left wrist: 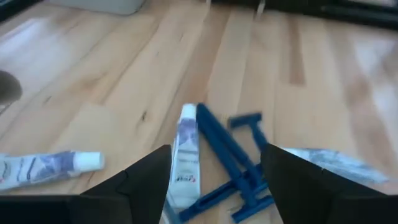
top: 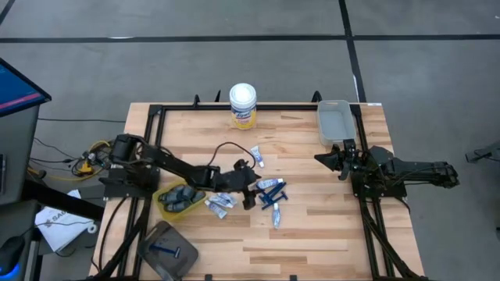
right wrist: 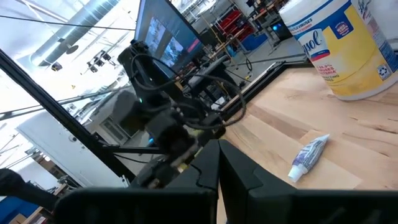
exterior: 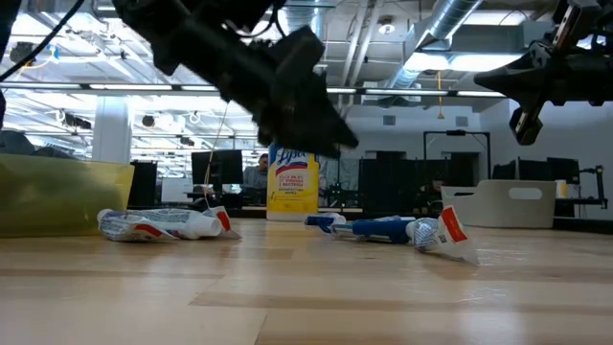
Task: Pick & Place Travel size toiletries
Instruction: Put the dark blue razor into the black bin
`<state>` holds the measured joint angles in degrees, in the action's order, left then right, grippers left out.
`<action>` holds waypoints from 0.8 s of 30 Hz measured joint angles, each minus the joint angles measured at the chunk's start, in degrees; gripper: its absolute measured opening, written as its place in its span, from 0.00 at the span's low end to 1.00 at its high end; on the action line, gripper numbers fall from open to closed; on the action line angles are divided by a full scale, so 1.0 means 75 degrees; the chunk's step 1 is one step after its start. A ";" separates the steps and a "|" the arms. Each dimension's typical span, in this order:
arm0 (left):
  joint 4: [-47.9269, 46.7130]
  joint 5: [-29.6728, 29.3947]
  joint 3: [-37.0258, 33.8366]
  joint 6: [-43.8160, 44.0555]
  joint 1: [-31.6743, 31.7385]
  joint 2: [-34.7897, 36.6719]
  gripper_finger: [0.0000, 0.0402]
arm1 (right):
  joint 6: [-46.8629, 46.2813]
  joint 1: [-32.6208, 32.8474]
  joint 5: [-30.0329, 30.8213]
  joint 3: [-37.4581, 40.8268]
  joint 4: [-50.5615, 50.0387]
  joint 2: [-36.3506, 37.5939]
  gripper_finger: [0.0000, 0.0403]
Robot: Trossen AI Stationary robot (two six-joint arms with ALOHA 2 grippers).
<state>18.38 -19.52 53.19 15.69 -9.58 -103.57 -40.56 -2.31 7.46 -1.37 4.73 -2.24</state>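
Note:
Travel size toiletries lie loose mid-table: white tubes [top: 219, 205], crossed blue razors [top: 273, 194], one tube [top: 276, 215] nearer the front and one [top: 257, 156] farther back. My left gripper [top: 250, 187] hovers open, slanting down over them. In its wrist view a white tube [left wrist: 186, 157] and the blue razors [left wrist: 236, 168] lie on the wood between and beyond its fingers, untouched. In the low view it [exterior: 311, 101] hangs above the table. My right gripper [top: 332, 160] waits shut at the right side.
A yellow bowl [top: 178, 200] with dark grey items sits left of the pile. A grey tray [top: 166, 250] holding a blue razor lies at the front left. A clear bin [top: 334, 122] and a tall white canister [top: 243, 105] stand along the far edge.

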 joint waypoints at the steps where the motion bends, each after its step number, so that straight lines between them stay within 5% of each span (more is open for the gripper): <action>1: 0.0030 -0.0072 0.0000 0.0002 -0.0019 -0.0083 0.60 | 0.0000 0.0000 0.0000 0.0000 0.0000 0.0000 0.00; 6: 0.0037 -0.0623 0.0003 0.0020 -0.0029 -0.0412 0.60 | 0.0000 0.0000 0.0000 0.0000 -0.0003 0.0000 0.00; 24: 0.0010 -0.0656 -0.0003 0.1360 -0.0114 -0.1443 0.60 | 0.0000 0.0003 -0.0002 0.0000 -0.0003 0.0000 0.00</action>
<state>18.45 -24.44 53.17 25.89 -10.44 -114.39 -40.56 -2.28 7.45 -1.37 4.71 -2.24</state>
